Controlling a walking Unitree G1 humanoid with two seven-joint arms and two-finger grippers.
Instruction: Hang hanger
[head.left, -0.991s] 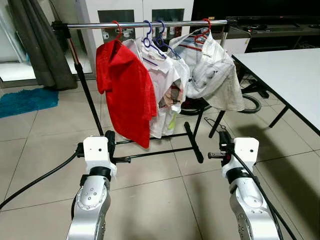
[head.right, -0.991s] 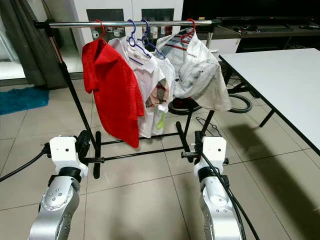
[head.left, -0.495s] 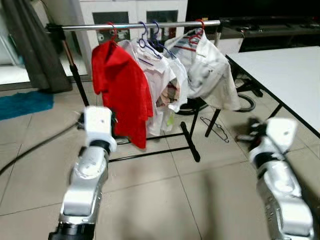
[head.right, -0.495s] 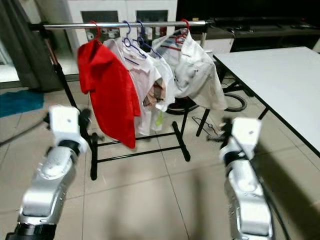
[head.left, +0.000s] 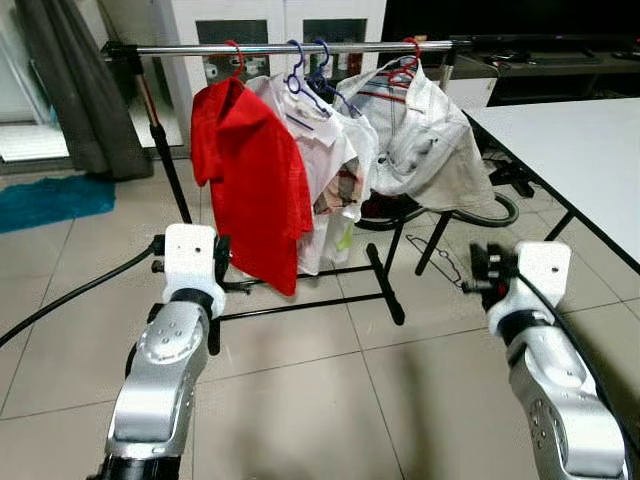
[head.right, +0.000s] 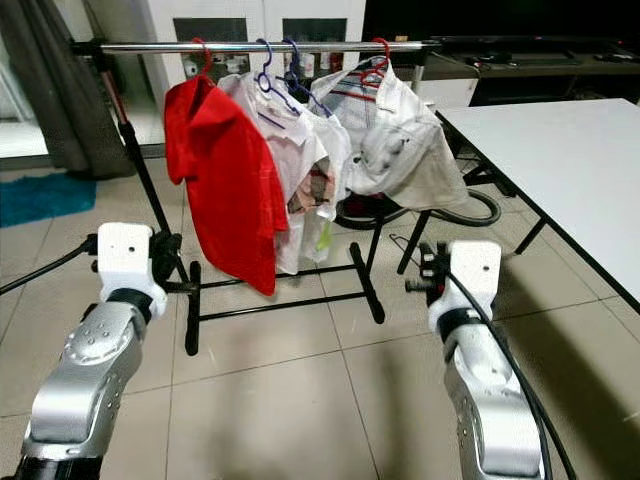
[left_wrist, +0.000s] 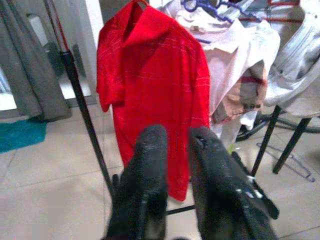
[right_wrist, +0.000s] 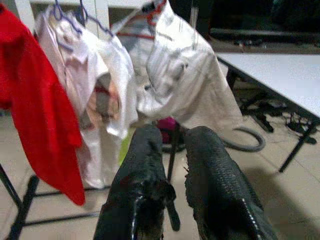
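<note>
No readable text, label or number anywhere (clothes and furniture unmarked).

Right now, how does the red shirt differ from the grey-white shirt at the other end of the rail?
The red shirt hangs on a red hanger near the rail's left end; the grey-white shirt hangs near the right end. The red shirt reaches lower and falls straight, whereas the grey-white shirt bunches outward. Both hang from the silver rail.

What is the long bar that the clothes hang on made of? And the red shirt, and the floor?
The long shiny silver bar looks like polished metal, since it gleams with bright streaks. The red short-sleeved shirt seems to be soft woven cloth: it hangs in folds, matte. The pale beige floor looks like glazed ceramic tile, with grout lines and faint reflections.
</note>
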